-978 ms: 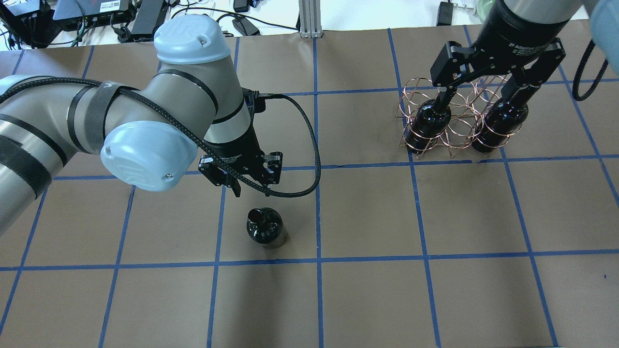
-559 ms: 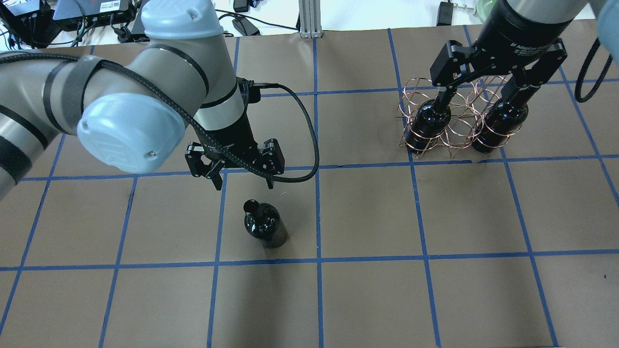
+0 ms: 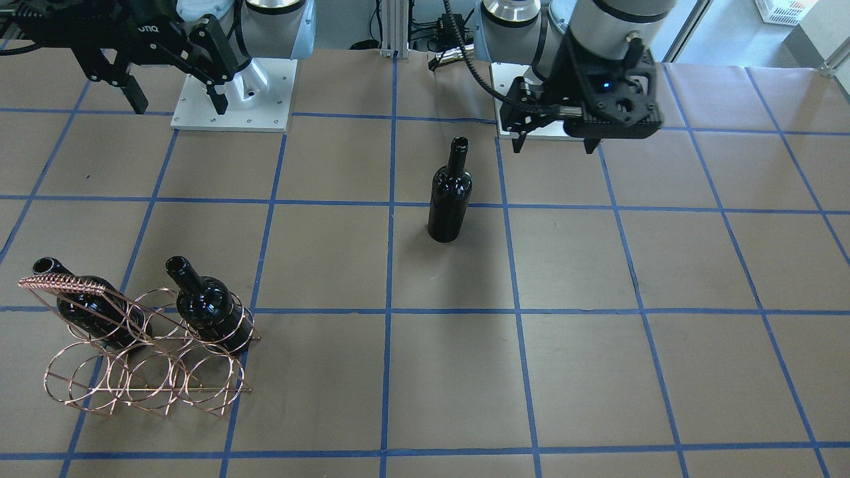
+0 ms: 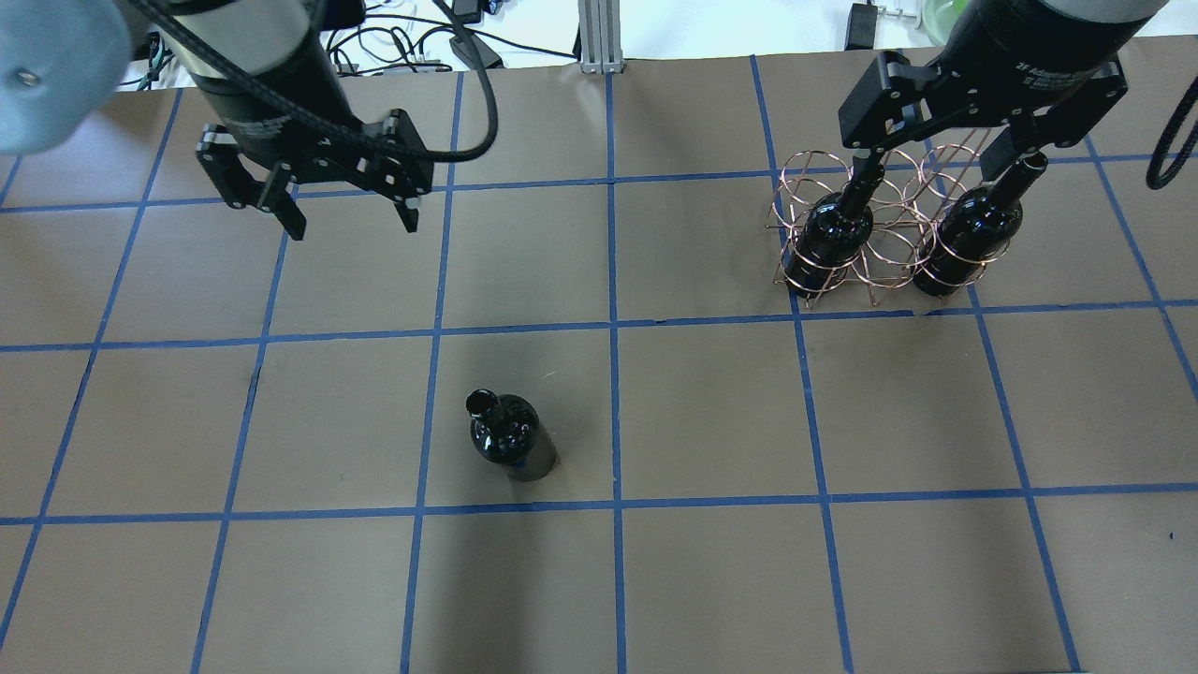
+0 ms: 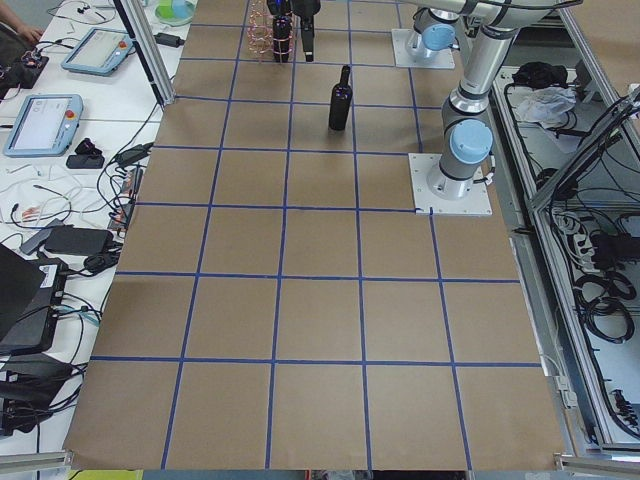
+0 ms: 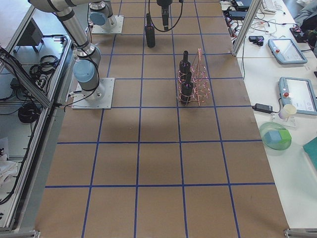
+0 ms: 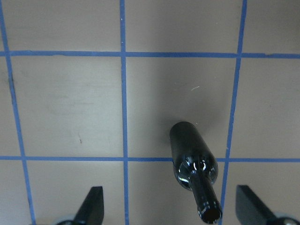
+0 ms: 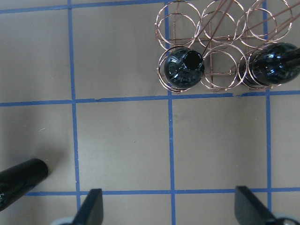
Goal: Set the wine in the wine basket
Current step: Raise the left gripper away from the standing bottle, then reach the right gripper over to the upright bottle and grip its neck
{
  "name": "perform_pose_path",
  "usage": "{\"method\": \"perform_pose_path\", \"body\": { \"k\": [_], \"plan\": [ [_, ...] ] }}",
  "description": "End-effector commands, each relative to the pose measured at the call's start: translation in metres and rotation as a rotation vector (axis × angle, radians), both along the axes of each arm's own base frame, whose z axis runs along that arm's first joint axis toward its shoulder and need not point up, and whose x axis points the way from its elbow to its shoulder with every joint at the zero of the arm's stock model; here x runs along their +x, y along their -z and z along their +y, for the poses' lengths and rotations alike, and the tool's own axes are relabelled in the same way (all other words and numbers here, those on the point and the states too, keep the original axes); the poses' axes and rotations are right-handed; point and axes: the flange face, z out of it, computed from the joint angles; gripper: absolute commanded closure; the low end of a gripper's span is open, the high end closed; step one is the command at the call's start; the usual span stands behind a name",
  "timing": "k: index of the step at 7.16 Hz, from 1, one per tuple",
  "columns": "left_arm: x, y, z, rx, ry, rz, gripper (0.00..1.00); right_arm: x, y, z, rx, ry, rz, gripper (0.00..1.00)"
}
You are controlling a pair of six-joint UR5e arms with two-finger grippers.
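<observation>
One black wine bottle (image 4: 510,440) stands upright and alone on the brown table, also seen in the front view (image 3: 450,199) and the left wrist view (image 7: 194,159). The copper wire wine basket (image 4: 880,245) stands at the far right and holds two more black bottles (image 4: 838,229) (image 4: 973,234), leaning in its outer rings; its middle rings are empty (image 8: 220,47). My left gripper (image 4: 354,227) is open and empty, raised well behind and left of the standing bottle. My right gripper (image 4: 936,168) is open and empty, above the basket.
Both arm base plates (image 3: 232,99) sit at the robot's edge of the table. Cables and power bricks (image 4: 449,37) lie beyond the far edge. Tablets (image 6: 290,49) and a green bowl (image 6: 276,136) rest on the side bench.
My left gripper has moved away from the standing bottle, back and to the left, staying open. My right gripper has shifted slightly back over the basket. The bottles have not moved.
</observation>
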Motion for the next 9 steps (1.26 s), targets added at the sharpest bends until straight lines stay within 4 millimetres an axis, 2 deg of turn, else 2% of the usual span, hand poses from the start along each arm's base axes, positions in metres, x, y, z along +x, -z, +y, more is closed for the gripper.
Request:
{"method": "perform_pose_path", "body": {
  "k": [1, 2, 3, 4, 5, 6, 7, 8, 9],
  "plan": [
    [0.059, -0.022, -0.012, -0.05, 0.004, -0.069, 0.0, 0.029, -0.001, 0.009, -0.003, -0.017, -0.026, 0.0],
    [0.072, -0.019, -0.012, -0.038, -0.01, -0.127, 0.0, 0.063, 0.001, 0.021, 0.011, 0.024, -0.039, 0.0],
    [0.074, -0.004, -0.02, -0.008, -0.011, -0.118, 0.0, 0.101, 0.004, 0.034, -0.002, 0.059, -0.061, 0.0],
    [0.069, -0.005, -0.016, -0.028, -0.007, -0.093, 0.0, 0.136, 0.004, 0.037, -0.068, 0.014, -0.087, 0.0],
    [0.061, -0.004, -0.017, -0.067, -0.012, -0.012, 0.0, 0.172, 0.014, 0.039, -0.082, 0.041, -0.116, 0.0],
    [0.061, -0.002, -0.012, -0.065, -0.013, -0.019, 0.0, 0.213, 0.039, 0.043, -0.027, 0.165, -0.135, 0.0],
    [0.061, 0.0, -0.009, -0.064, -0.013, -0.02, 0.0, 0.253, 0.061, 0.05, -0.05, 0.156, -0.102, 0.0],
    [0.061, -0.001, -0.008, -0.065, -0.013, -0.022, 0.0, 0.278, 0.083, 0.062, -0.062, 0.11, -0.001, 0.0],
    [0.061, -0.005, -0.005, -0.071, -0.013, -0.024, 0.0, 0.29, 0.097, 0.065, -0.049, 0.074, 0.022, 0.0]
  ]
}}
